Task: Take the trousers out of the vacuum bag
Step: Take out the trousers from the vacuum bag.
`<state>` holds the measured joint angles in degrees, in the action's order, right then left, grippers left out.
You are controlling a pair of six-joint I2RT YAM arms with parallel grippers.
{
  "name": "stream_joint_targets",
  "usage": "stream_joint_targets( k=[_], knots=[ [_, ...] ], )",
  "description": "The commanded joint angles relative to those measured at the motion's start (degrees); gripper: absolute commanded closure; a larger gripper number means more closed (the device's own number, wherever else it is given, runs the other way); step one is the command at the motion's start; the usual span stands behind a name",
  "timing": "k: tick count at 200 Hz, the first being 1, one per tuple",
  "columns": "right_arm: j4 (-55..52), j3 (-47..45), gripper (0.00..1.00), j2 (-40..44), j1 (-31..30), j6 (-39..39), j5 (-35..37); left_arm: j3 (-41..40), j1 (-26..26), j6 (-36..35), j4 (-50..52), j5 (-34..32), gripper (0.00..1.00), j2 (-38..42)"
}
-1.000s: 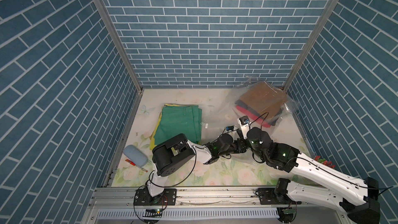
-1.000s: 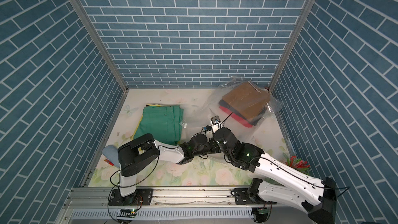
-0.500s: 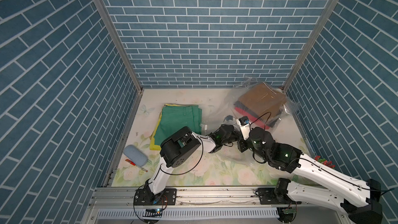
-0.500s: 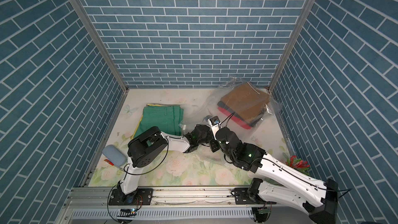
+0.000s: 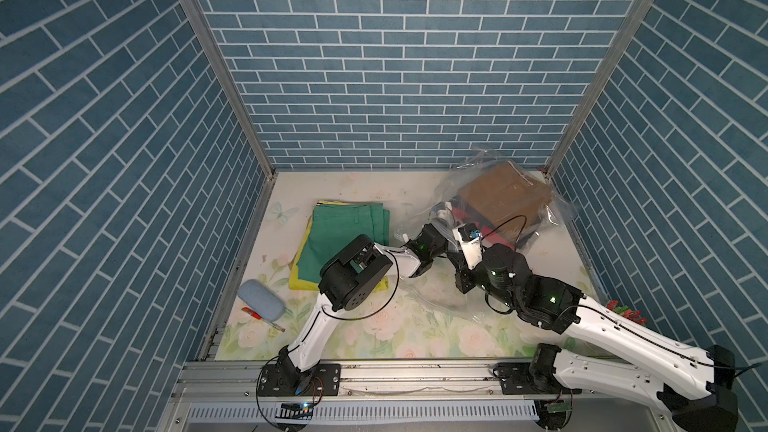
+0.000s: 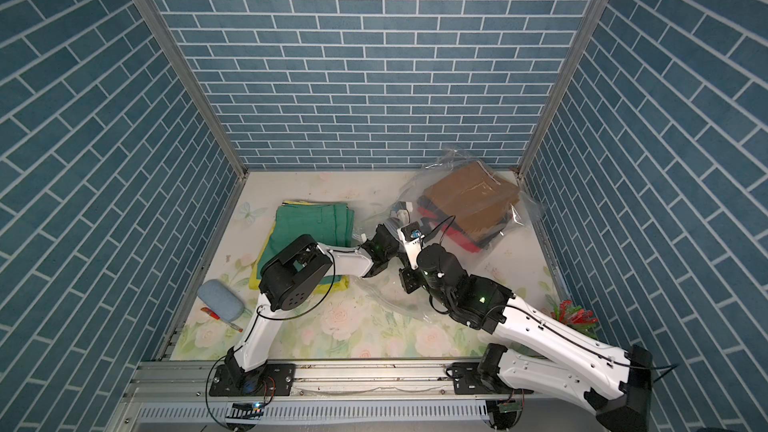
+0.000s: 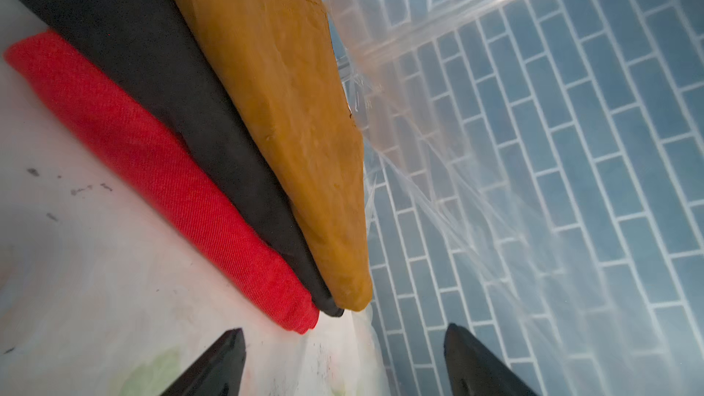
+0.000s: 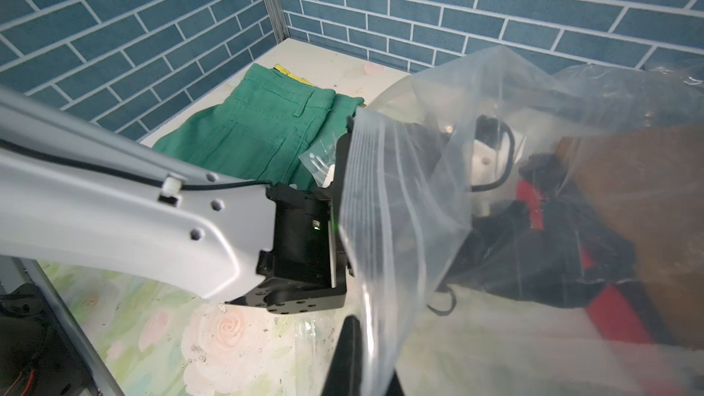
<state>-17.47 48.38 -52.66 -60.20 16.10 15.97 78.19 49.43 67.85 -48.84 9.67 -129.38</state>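
Ideally, the mustard-brown trousers (image 7: 282,108), topmost inside the vacuum bag (image 8: 400,192), are best straddled by the left gripper (image 7: 343,331), its jaws spread, while the bag mouth is held up, pinched by the right gripper (image 8: 352,335).

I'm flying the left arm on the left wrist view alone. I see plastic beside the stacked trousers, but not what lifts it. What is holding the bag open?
Observer: The right end effector, shut on the vacuum bag at its zip strip, holds the mouth up.
Operator: Is my end effector inside?
Observer: Yes. In the right wrist view the left end effector and its wrist sit past the zip strip, under the plastic.
Operator: Is anything already out?
Observer: Folded green trousers lie on lime-yellow trousers outside the bag, on the left arm's side of the table.
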Motion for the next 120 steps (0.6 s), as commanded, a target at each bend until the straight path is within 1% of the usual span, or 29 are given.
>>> stream_joint_targets(
  k=[1, 78, 120],
  knots=[
    [3.99, 1.43, 1.00, 0.41, -1.24, -1.94, -5.55, 2.76, -1.65, 3.27, -1.74, -2.78, 0.13, -2.16],
    [5.74, 0.31, 1.00, 0.19, -1.86, -2.04, -5.99, 10.76, -2.61, 9.80, -0.55, -11.69, 0.22, -7.94],
    [6.87, -0.37, 1.00, -0.24, -2.37, -2.46, -6.34, 14.73, -3.11, 11.75, -1.75, -13.99, 0.24, -11.29]
  ],
)
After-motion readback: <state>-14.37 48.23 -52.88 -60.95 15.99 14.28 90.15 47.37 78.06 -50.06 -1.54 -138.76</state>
